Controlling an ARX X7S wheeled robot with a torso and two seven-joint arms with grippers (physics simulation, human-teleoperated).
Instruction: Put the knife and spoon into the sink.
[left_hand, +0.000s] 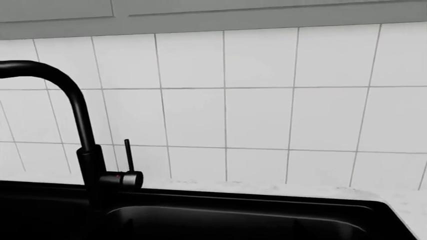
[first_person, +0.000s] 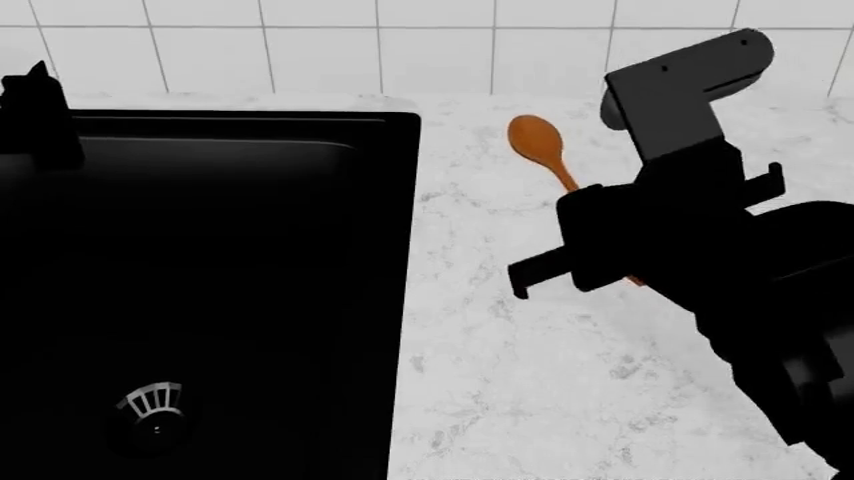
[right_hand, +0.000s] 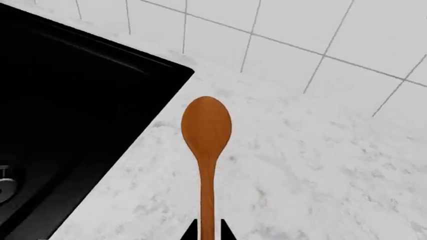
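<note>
The spoon (first_person: 538, 142) lay on the marble tabletop (first_person: 534, 380) just beside the black sink (first_person: 240, 250), bowl toward the tiled wall. The right pincer (right_hand: 207, 234) sat over its handle, tips either side, though a firm pinch couldn't be told. The left pincer was partly in sight over the sink.

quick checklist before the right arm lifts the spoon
1. Spoon between right gripper fingertips: ok, handle runs between them.
2. Grip closed: cannot tell, only the tips show.
3. Spoon on counter, outside sink: ok.
4. Basin clear for the drop: ok, only the drain shows.
5. Faucet away from the path: ok, on the sink's far side.
6. Knife located: not ok, in no view.
</note>
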